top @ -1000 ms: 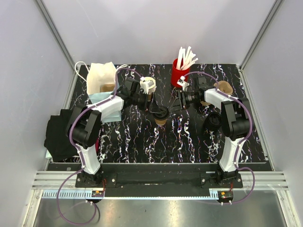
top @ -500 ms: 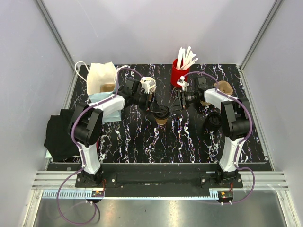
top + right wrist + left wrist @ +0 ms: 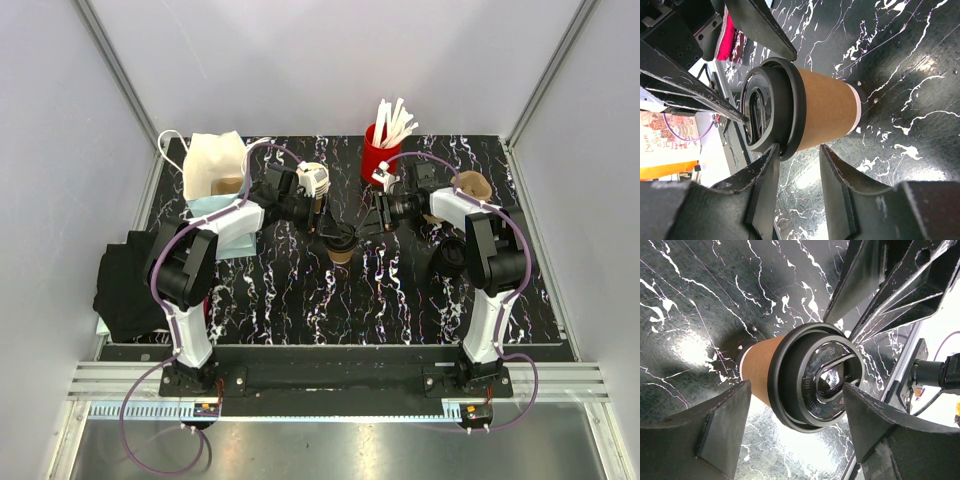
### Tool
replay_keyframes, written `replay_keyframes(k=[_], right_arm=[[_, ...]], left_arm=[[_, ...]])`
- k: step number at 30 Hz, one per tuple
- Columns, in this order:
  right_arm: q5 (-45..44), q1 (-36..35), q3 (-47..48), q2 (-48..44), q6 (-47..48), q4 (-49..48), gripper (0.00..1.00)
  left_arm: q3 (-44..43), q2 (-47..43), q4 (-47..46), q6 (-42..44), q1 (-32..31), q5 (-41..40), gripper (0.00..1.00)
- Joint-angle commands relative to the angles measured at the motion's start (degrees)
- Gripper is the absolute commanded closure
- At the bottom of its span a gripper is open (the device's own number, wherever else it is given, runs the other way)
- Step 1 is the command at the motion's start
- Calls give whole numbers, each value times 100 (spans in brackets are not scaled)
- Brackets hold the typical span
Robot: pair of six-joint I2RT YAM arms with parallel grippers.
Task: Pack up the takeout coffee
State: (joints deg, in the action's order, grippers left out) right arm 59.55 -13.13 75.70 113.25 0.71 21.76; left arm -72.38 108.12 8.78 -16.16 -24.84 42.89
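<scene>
The takeout coffee cup stands mid-table, brown kraft paper with its black lid on top. In the left wrist view the lid and the brown wall lie just beyond my open left gripper, whose fingers flank the lid without touching it. In the top view the left gripper is at the cup's left and the right gripper at its right. The right gripper is open beside the cup, one fingertip close under the lid's rim.
A red cup of white sticks stands at the back. A white paper bag is at the back left. Lidless brown cups and black lids lie at the right. A black cloth lies off the left edge.
My left gripper has shifted slightly toward the back and my right gripper has closed a little. The cup with its lid has stayed in place.
</scene>
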Motion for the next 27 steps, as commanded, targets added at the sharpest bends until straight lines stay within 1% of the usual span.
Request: replay_keyframes(k=[1,6,11,14,19,27], right_arm=[[39,-76,-3,13,-1,-181,57],[48,-67,-12,4,-10,-198,57],[57,-85,-20,-14,-1,-190,58],[57,-76,-29,-5,-1,-198,58],[48,-76,-38,-5,8,-198,58],[48,-76,-56,4,8,-207,58]], left_arm=[[-83,-98,-140,-1,-3,96,23],[-241,104,150,148,-12,-202,23],[-285,210,247,192,-12,-343,25],[-268,193,212,166,-12,-299,25],[-171,35,-7,61,6,-141,22],[-356,16,151,131,6,-229,20]])
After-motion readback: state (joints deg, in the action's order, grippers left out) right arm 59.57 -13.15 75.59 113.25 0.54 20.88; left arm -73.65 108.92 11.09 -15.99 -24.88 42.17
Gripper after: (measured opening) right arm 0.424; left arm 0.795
